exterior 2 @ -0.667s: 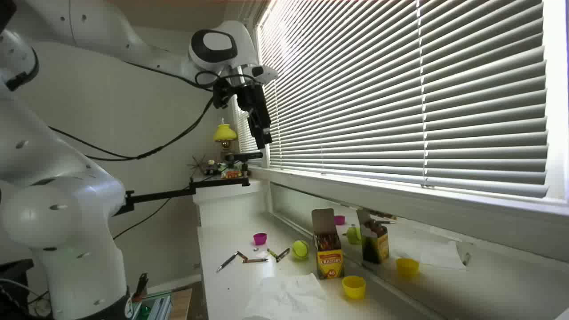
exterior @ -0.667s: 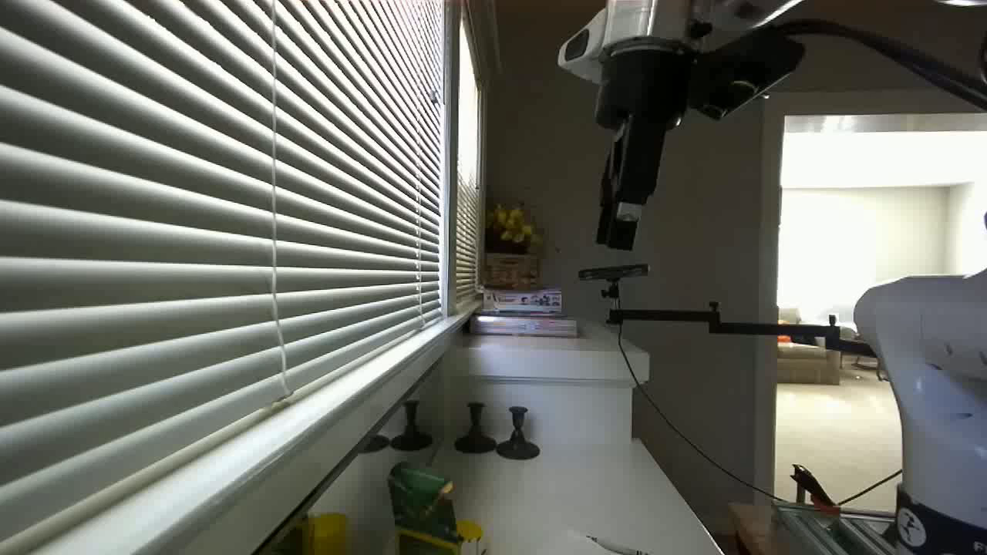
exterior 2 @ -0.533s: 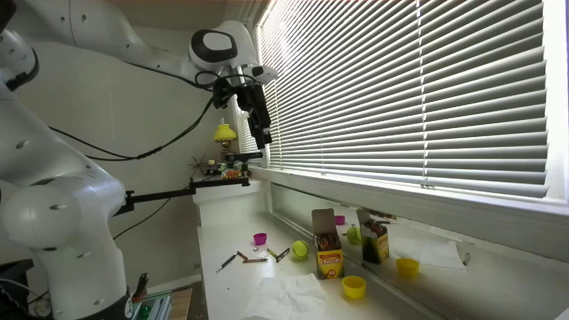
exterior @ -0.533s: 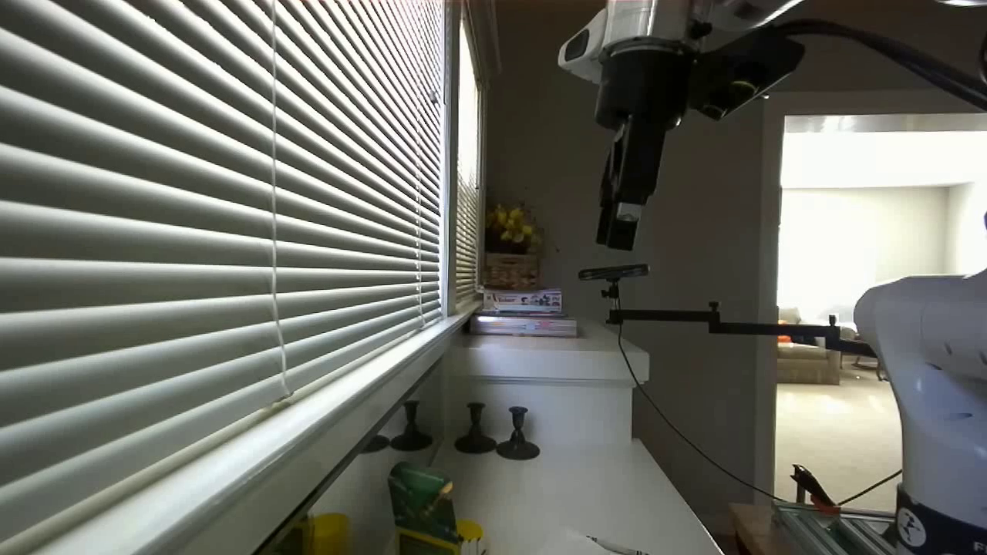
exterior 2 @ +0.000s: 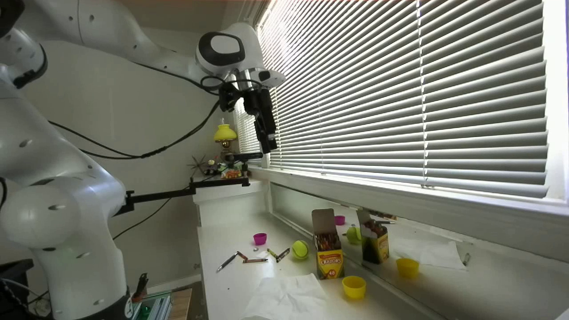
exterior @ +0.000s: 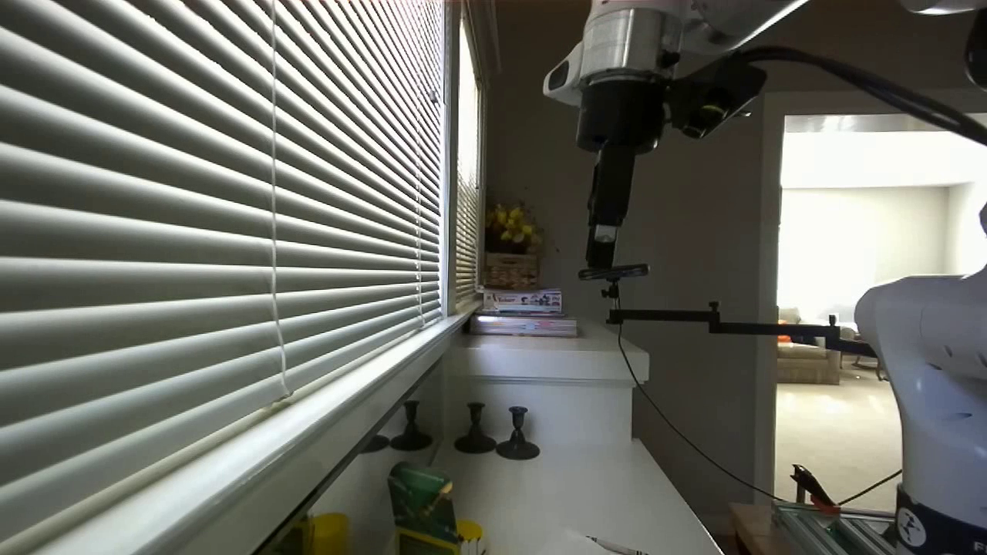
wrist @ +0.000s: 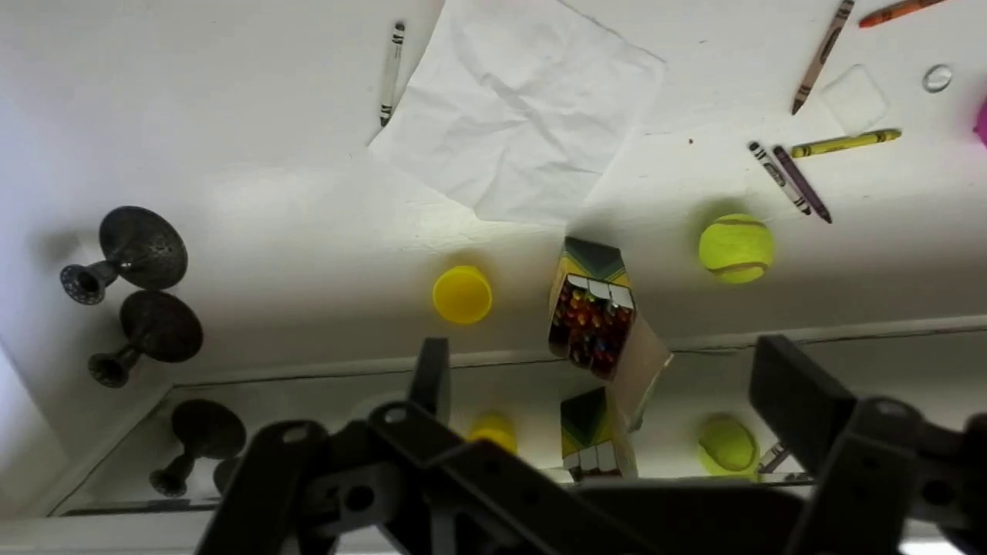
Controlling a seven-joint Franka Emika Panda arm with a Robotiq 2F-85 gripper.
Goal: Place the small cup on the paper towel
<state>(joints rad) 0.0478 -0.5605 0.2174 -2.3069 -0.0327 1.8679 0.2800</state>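
Note:
The small magenta-pink cup (exterior 2: 260, 238) stands upright at the far end of the white counter in an exterior view. In the wrist view only a sliver of the small cup (wrist: 981, 123) shows at the right edge. The white paper towel (exterior 2: 286, 297) lies flat and creased nearer the front of the counter. In the wrist view the paper towel (wrist: 532, 116) is at the top centre. My gripper (wrist: 604, 378) is open with nothing between its fingers. In both exterior views the gripper (exterior: 601, 258) (exterior 2: 269, 149) hangs high above the counter, far from cup and towel.
A crayon box (exterior 2: 330, 262), a yellow cup (exterior 2: 354, 287) and a tennis ball (exterior 2: 300, 250) stand along the mirrored back wall. Loose crayons (exterior 2: 255, 260) lie near the small cup. Dark candlesticks (exterior: 517, 435) stand on the counter. A camera on a black arm (exterior: 614, 272) is near the gripper's height.
My gripper has moved slightly down, and towards the window blinds in both exterior views. The cup, paper towel and other objects have not moved.

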